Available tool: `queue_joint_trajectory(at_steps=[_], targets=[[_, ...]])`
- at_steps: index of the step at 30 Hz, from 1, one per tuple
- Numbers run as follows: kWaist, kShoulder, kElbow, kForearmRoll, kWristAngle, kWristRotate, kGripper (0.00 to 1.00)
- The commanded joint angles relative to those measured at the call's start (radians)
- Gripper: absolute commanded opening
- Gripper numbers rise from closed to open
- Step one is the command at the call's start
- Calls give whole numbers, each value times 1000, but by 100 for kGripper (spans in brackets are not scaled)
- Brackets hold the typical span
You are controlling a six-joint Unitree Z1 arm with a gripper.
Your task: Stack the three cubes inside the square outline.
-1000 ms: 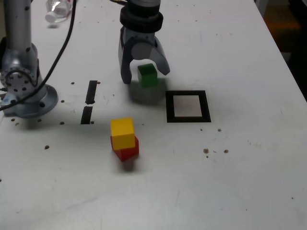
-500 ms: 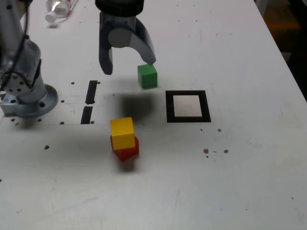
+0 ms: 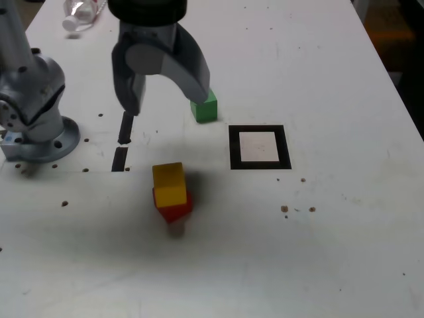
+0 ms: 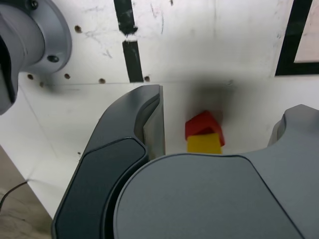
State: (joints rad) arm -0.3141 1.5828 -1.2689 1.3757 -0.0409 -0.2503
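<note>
white worktop, scuffed and speckled with small dark crumbs. arm base stands at the exterior view's left. gripper hangs above the surface, jaws spread, nothing between them. square outline lies vacant. green cube sits beside it, partly behind one jaw. yellow cube rests on red cube, outside the outline. two short black bars nearby. plastic bottle at the far edge.

No text, label or number can be read anywhere — none.
</note>
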Motion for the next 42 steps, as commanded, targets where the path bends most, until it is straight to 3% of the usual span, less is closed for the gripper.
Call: queue_joint_trajectory(at_steps=[1, 7, 15, 24, 42], targets=[[-36, -12, 1, 4, -4, -24, 87], [-138, -23, 4, 0, -7, -106, 87], [-184, -12, -5, -20, -16, -133, 87], [-228, 57, -6, -86, -81, -136, 87], [-241, 117, 11, -148, -138, -127, 87]])
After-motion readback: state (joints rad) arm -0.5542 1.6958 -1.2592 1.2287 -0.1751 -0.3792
